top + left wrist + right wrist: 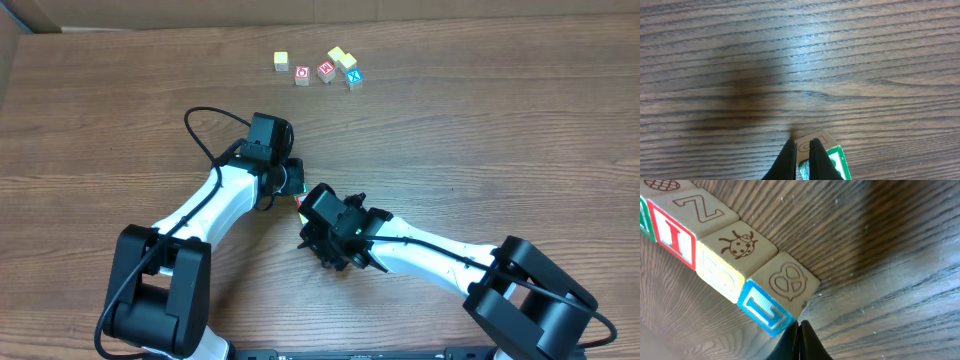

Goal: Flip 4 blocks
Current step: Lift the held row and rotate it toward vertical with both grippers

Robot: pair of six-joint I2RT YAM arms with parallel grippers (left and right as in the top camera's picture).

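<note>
Four blocks [740, 247] to flip, lined up face to face in a slanting row on the worktop [880, 255], midway between the two arms; from overhead almost wholly hidden under the hands. Small wooden cubes: likely light, rigid, hard-edged, nothing to crush. Probably a little slick on the printed faces, so apt to skate over the wood rather than tip if shoved low. Packed tight, hence no room for a finger between neighbours; best taken at either end of the row, or pinched across the two long free sides. For tipping, push high on an edge, not at the base.

Clenched and empty: left hand [801, 146], pointing down at a tilt, tips set on or just over the top edge of the green block [835, 157]; contact not certain. Likewise clamped shut on nothing: right hand [799, 329], tip right beside the lower corner of the blue block [762, 311], at the opposite end of the row. Between those two, red block [675, 237] and yellow block [720, 277]. Both arms folded inward from the near edge, wrists bent down, meeting nose to nose at mid-worktop. Six more cubes [326, 70] well apart at the far side, clear of both hands.
</note>
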